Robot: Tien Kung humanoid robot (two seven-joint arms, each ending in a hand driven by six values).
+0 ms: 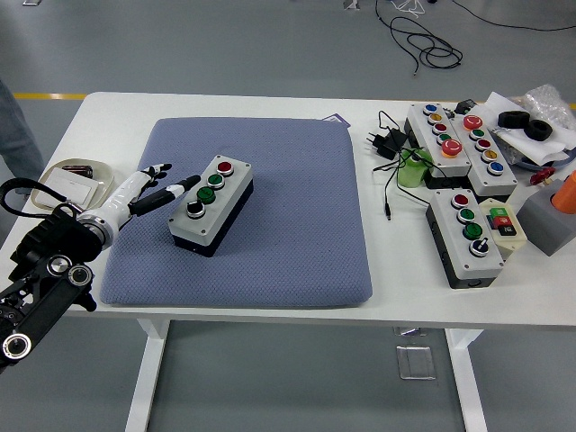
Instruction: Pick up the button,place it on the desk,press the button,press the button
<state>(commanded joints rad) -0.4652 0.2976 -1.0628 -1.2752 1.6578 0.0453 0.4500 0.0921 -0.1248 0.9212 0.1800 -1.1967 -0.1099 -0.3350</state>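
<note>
A grey button box (212, 204) with a red, two green and a black-and-white button lies on the blue-grey mat (297, 225). My left hand (160, 191) comes in from the lower left, fingers stretched out toward the box's left side. One fingertip (191, 181) sits just left of the upper green button (213, 179), close to the box's edge. The hand holds nothing. My right arm is out of view.
A small white dish (63, 184) with paper sits behind my left arm at the table's left edge. Several more button boxes (468, 236) (459, 144), cables, a charger (387, 142), a green cup (411, 171) and tape rolls crowd the right side.
</note>
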